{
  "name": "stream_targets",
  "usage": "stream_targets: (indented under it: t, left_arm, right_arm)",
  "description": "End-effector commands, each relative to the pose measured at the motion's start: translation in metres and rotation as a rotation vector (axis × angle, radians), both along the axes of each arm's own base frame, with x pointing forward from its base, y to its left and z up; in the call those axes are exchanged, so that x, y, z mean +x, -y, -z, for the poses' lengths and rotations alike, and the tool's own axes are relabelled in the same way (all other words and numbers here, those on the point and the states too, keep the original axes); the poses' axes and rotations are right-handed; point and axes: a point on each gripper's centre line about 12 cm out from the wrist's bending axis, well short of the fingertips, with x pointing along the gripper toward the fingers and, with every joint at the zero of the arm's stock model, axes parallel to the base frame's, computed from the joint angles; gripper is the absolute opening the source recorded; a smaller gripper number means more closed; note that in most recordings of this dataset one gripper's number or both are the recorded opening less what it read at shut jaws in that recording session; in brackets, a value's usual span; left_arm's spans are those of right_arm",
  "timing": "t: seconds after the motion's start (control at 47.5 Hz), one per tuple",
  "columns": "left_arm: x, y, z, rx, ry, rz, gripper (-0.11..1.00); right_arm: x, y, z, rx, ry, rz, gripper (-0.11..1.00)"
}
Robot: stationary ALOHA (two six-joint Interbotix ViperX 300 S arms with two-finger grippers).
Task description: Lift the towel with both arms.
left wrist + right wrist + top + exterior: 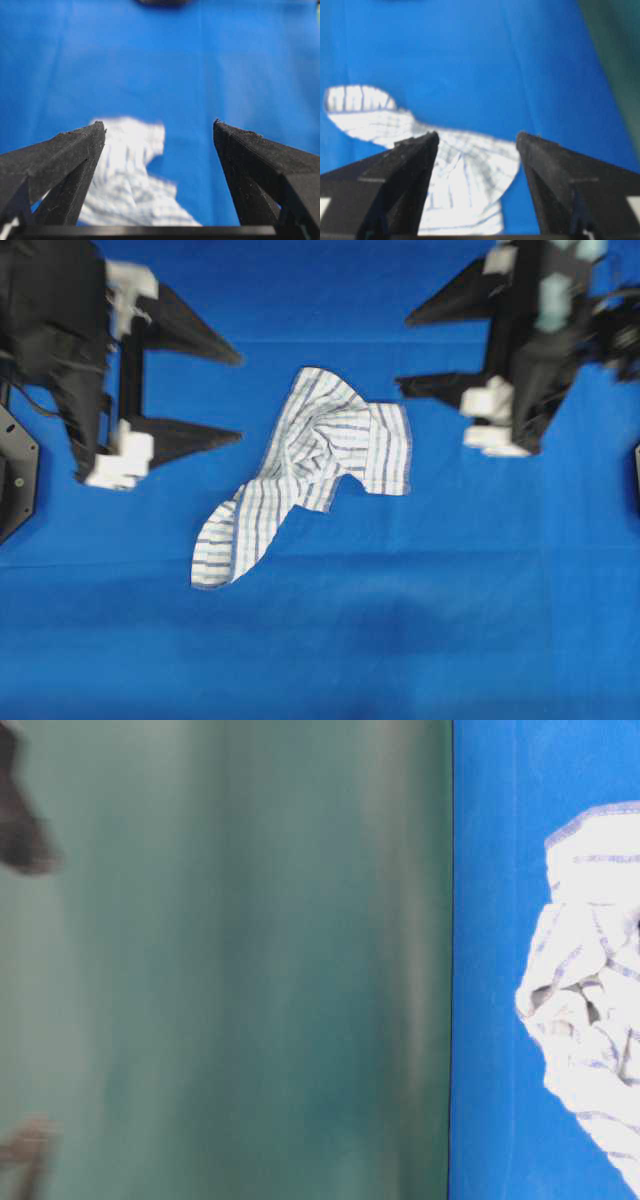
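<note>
STEP: pre-grasp | left gripper [240,397], right gripper [402,350]: jaws wide, empty | NEXT: descend onto striped towel [310,470] (9, 3 o'clock edges)

Both claws open, nothing held.
Left claw [240,398] at 9 o'clock, fingers pointing toward 3; right claw [402,352] at 2 o'clock, fingers pointing toward 9, jaws spread wide on each, tips facing inward.

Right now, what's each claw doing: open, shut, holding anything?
Left claw: open, empty, short of the towel.
Right claw: open, empty, beside the towel's other edge.
</note>
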Motion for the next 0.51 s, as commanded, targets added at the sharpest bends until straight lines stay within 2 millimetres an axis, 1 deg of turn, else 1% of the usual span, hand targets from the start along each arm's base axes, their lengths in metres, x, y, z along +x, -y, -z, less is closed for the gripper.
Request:
stream_targets:
  t: [0.0, 0.19, 0.295, 0.464, 0.485]
  left_arm:
    - [0.003, 0.004, 0.018, -0.013, -0.011, 0.006, 0.92]
    - [0.006, 0.009, 0.076, -0.068, -0.096, -0.003, 0.92]
    - [0.008, 0.012, 0.102, -0.101, -0.127, -0.008, 0.92]
    - [0.008, 0.017, 0.146, -0.114, -0.163, -0.006, 0.92]
    - [0.008, 0.017, 0.152, -0.113, -0.168, -0.005, 0.92]
  right_arm:
    - [0.006, -0.002, 0.017, 0.019, -0.001, -0.009, 0.65]
    - [0.017, -0.006, 0.075, 0.065, -0.078, -0.012, 0.65]
    - [0.02, -0.008, 0.106, 0.095, -0.121, -0.009, 0.65]
    - [0.027, -0.011, 0.146, 0.129, -0.159, -0.017, 0.65]
    - [0.029, -0.012, 0.154, 0.137, -0.167, -0.018, 0.65]
